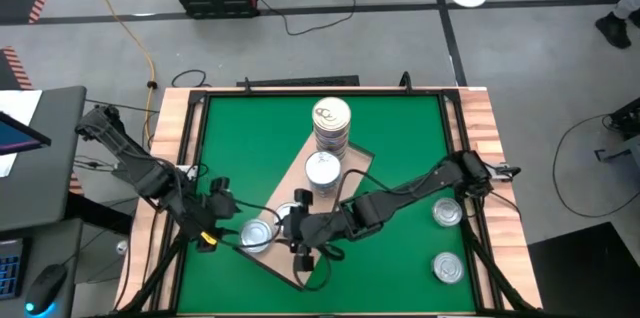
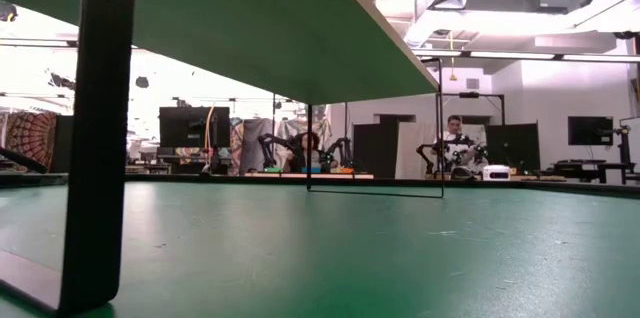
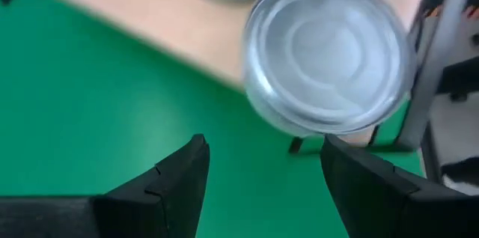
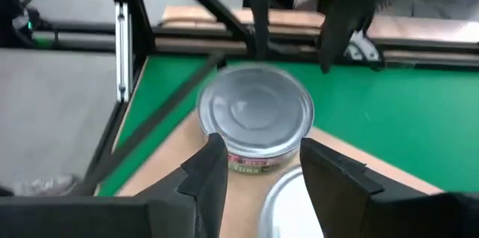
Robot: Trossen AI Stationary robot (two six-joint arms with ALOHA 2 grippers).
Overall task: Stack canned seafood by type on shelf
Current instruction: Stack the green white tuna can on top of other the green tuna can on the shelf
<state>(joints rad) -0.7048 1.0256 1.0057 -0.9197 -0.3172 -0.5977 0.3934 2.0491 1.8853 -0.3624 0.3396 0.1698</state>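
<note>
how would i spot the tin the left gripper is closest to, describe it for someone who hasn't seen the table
Find the tan wooden shelf lying diagonally across the green table. Go to its near-left end, where the left gripper hangs open. The silver tin sits right beside that gripper at the shelf's edge, next to another tin and one tin high, unlike the tall stack at the shelf's far end.

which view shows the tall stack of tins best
The high view: the tall stack of tins shows whole from above, at the far end of the shelf, gold lid on top. The low view catches only a red sliver at the shelf's edge. Neither wrist view shows it; each sees more than one tin nearby.
</note>
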